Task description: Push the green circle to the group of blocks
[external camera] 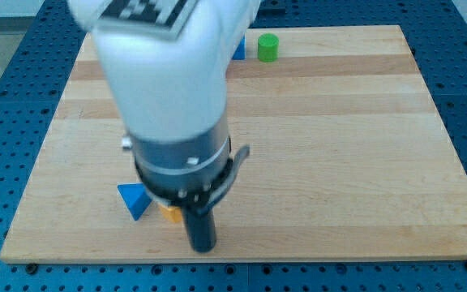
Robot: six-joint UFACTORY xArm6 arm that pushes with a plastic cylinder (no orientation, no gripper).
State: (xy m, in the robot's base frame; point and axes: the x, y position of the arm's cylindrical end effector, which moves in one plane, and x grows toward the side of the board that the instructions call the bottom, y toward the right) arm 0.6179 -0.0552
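The green circle (pixel 267 47), a short green cylinder, stands near the view's top edge of the wooden board (pixel 339 138), right of centre. A blue block (pixel 238 49) sits just left of it, half hidden by my arm. My tip (pixel 202 246) rests near the view's bottom edge, left of centre, far from the green circle. A blue triangle (pixel 134 199) lies left of the tip. A yellow-orange block (pixel 169 213) peeks out beside the rod, mostly hidden; its shape cannot be made out.
The large white and dark arm body (pixel 173 105) covers the board's left-centre and may hide other blocks. The board lies on a blue perforated table (pixel 6 97).
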